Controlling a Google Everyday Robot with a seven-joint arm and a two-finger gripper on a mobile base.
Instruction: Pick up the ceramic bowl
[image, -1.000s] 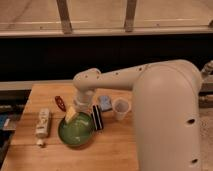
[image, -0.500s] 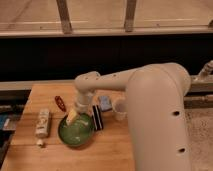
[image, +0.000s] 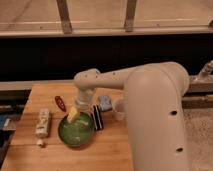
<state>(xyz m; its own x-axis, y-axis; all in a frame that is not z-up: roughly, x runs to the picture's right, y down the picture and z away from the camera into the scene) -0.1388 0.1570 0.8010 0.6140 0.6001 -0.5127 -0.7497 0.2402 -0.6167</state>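
The ceramic bowl (image: 76, 132) is wide, round and glossy green, and sits on the wooden table (image: 115, 155) left of centre. My gripper (image: 73, 114) hangs from the white arm (image: 150, 100) and sits at the bowl's far rim, with its pale tip reaching down over the inside edge. The bowl rests on the table.
A dark striped packet (image: 97, 120) lies against the bowl's right side, with a blue item (image: 104, 102) and a small translucent white cup (image: 119, 108) behind it. A red object (image: 60, 103) and a white bottle (image: 42, 124) lie to the left. A dark counter wall runs behind the table.
The arm has hardly moved and fills about as much of the right side. The gripper is still at the bowl's far rim. The bowl has not moved.
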